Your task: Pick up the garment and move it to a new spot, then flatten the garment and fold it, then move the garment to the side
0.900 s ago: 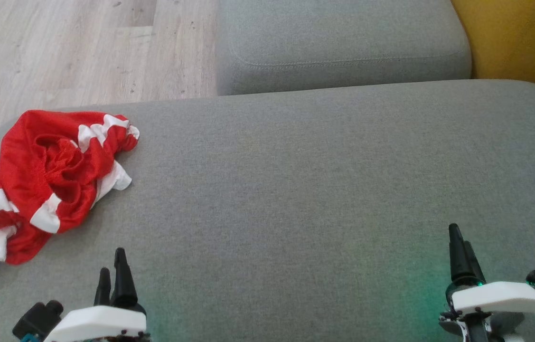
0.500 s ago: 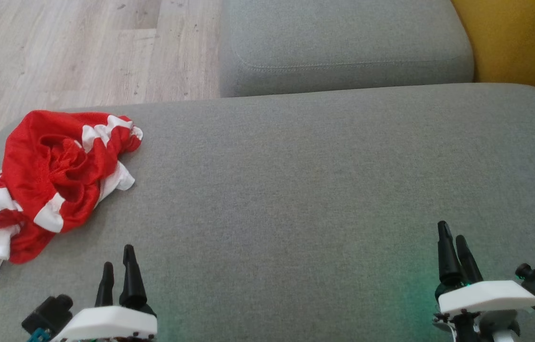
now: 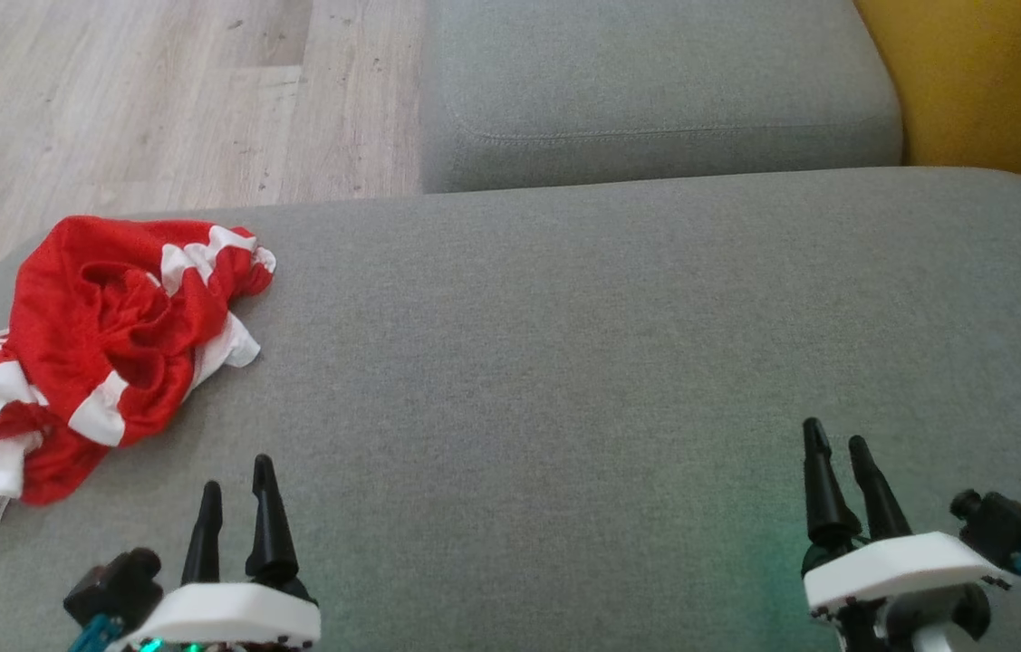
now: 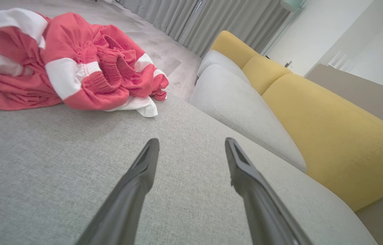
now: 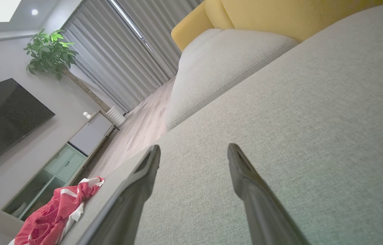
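Note:
A crumpled red and white garment lies at the left edge of the grey sofa cushion, partly hanging over it. In the left wrist view the garment lies ahead and to the left of my fingers. The right wrist view has the garment far off at the lower left. My left gripper hovers at the cushion's near edge, open and empty, to the right of the garment and nearer. Far from the garment, at the near right, my right gripper is also open and empty.
A second grey cushion lies beyond the first, with a yellow backrest to the right. Wooden floor lies beyond the cushion at the far left. A TV, cabinet and plant stand in the room past the sofa.
Both grippers have shifted slightly: the left one a little to the right, the right one to the left. The whole picture has drifted down a little, so the camera moved.

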Controlling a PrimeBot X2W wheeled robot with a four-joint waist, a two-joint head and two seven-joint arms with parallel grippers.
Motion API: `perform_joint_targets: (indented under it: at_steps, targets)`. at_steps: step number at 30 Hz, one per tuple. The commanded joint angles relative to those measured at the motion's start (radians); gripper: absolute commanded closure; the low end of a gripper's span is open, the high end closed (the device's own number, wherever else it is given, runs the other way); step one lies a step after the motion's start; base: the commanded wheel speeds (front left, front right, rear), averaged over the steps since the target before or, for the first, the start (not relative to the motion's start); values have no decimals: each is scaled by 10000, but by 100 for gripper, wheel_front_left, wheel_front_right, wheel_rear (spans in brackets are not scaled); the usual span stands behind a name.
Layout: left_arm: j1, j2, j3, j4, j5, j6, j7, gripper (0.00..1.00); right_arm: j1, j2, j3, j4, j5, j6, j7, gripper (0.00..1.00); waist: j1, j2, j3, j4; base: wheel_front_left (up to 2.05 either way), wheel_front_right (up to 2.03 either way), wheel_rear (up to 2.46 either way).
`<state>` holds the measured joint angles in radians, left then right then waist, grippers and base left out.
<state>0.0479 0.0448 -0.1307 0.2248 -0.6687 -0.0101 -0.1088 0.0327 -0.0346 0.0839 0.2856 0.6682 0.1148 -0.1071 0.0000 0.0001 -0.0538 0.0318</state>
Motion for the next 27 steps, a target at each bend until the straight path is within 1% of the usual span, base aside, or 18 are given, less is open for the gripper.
perform_joint_targets:
  at_steps: [1, 8, 27]
  targets:
    - [-272, 89, 103, -391, 301, -6, -154, 0, -369, -101, 216, -419, -312, 95, -164, 0, 0, -1, -11, 7, 0, 0, 0]
    - [-244, 77, -2, -465, 1161, -37, -358, 0, -365, -110, 433, -506, -1182, 105, -370, 0, 0, -1, -78, 48, 0, 0, 0]
    - [-215, 77, -320, -531, 3731, 357, -916, 0, -383, -132, 728, -612, -3458, 131, -931, 0, 0, -1, -177, 80, 0, 0, 0]
